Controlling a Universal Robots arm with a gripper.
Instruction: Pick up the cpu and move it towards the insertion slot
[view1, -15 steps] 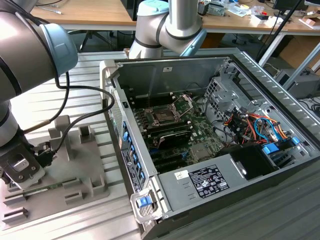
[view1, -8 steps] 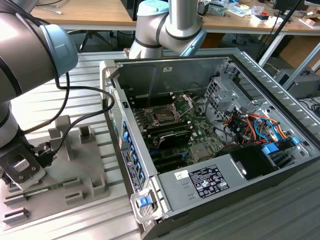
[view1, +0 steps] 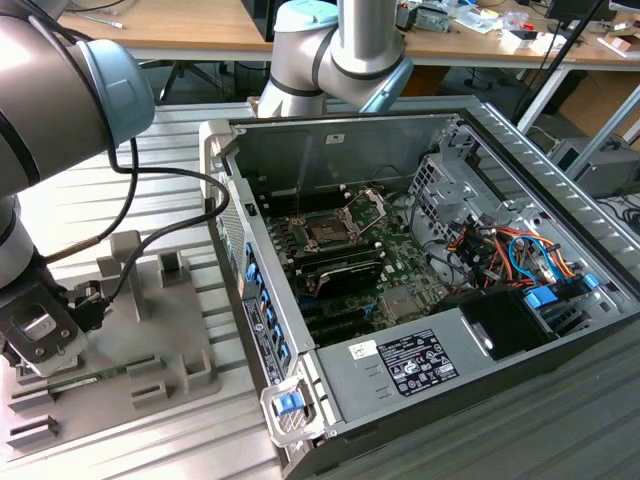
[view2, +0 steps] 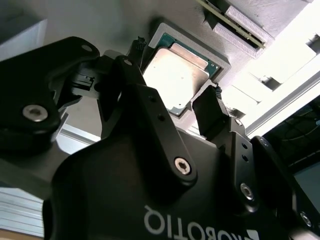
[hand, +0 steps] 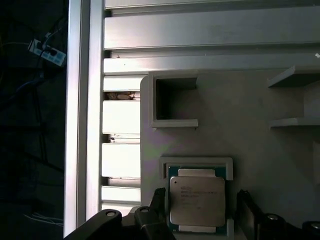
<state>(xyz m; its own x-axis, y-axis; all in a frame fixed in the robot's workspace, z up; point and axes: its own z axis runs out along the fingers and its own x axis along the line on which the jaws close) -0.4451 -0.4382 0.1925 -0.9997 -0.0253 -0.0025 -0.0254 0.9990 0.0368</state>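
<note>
Your black claw (view2: 172, 75) is spread open, fingers (view2: 210, 107) either side of the flat square silvery-topped cpu (hand: 196, 201), which sits ungripped between them in the shallow pocket of a grey plastic fixture (hand: 240, 125). The silver-framed dark insertion slot (view1: 328, 233) is well off, inside the open computer case (view1: 330, 150). One finger looks nearer, so closing could shove the chip crooked against the pocket rim.

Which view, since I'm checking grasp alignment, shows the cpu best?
The first wrist view: it looks straight down on the cpu, seated in its grey tray between the fingers of the open gripper. The second wrist view shows it obliquely, partly behind the gripper, with glare. In the exterior view the gripper hangs over that tray.
</note>
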